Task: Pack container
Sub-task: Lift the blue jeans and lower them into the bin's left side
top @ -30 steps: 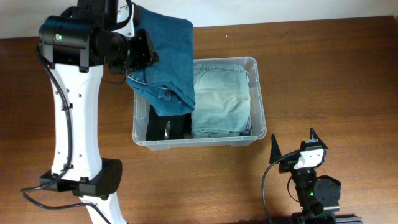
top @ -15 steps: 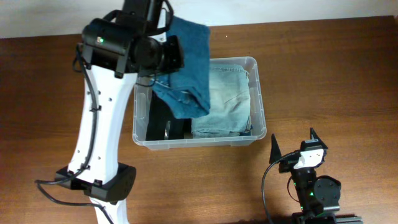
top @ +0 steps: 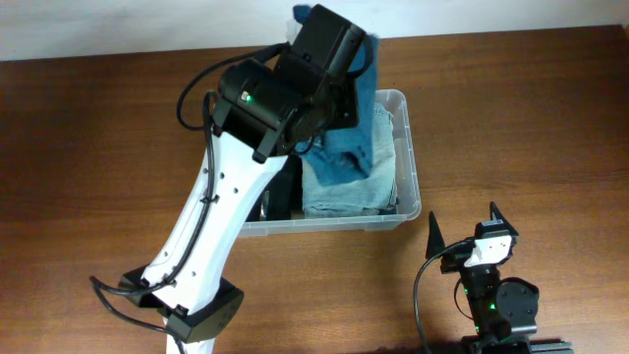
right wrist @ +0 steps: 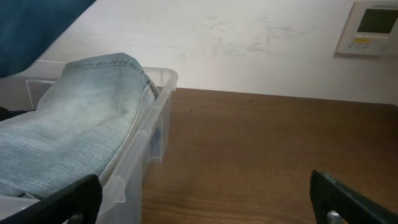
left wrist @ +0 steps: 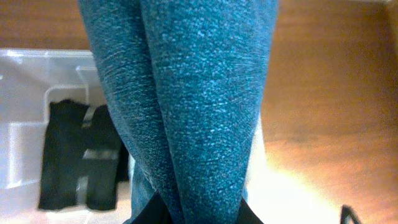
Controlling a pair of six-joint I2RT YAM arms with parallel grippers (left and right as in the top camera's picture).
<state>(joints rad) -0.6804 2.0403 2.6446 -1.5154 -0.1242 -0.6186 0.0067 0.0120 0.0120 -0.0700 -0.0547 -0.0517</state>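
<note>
Jaws of the left gripper [left wrist: 199, 214] pinch narrowly on dark blue jeans [top: 359, 128], hanging over the container [top: 408, 147] at mid-table, its long axis left to right. Folded pale jeans [top: 344, 192] fill its right half, directly beneath; a black garment [left wrist: 78, 155] lies left. Right gripper [top: 464, 224], wide and empty, sits near-right, farther off.

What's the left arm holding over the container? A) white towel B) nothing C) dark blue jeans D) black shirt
C: the dark blue jeans hang from the left fingers above the container, over the folded light jeans.
</note>
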